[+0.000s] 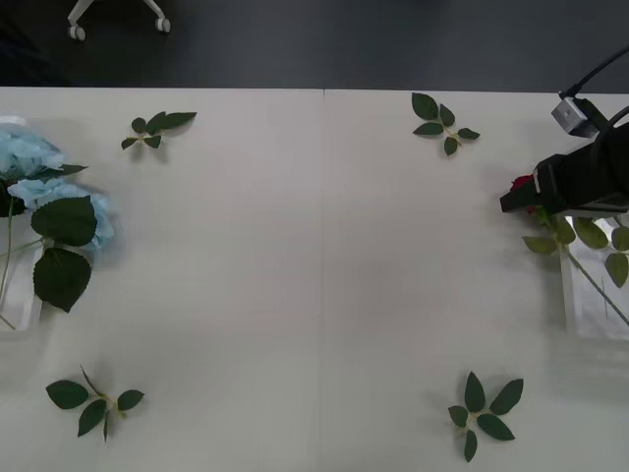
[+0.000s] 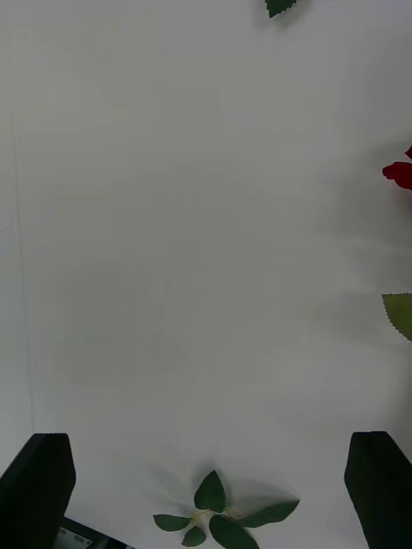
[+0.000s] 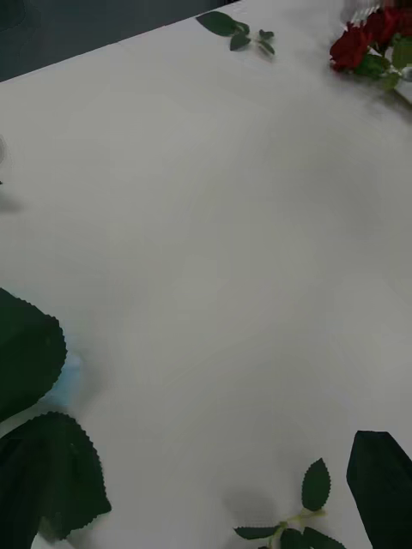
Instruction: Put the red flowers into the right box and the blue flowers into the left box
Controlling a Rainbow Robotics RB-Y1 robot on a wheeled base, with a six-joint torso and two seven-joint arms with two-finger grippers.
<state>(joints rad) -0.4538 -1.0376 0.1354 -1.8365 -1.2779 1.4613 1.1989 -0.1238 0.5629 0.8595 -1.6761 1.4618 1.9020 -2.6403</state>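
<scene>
hovering r claw [image 2: 206, 489] fingers apart, fluffy blue flowers [image 1: 39, 187] l, red flowers [image 1: 523, 184] r

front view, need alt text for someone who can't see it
A white table seen from above, with blue flowers in a box at its left edge and red flowers at its right edge, partly under the robot's right arm. Four loose leaf sprigs lie near the corners.

Blue flowers [image 1: 44, 192] in the left box [image 1: 28, 310]; red flowers [image 1: 523, 184] at the right box [image 1: 570, 295]; leaf sprigs [image 1: 482, 413] scattered between
</scene>
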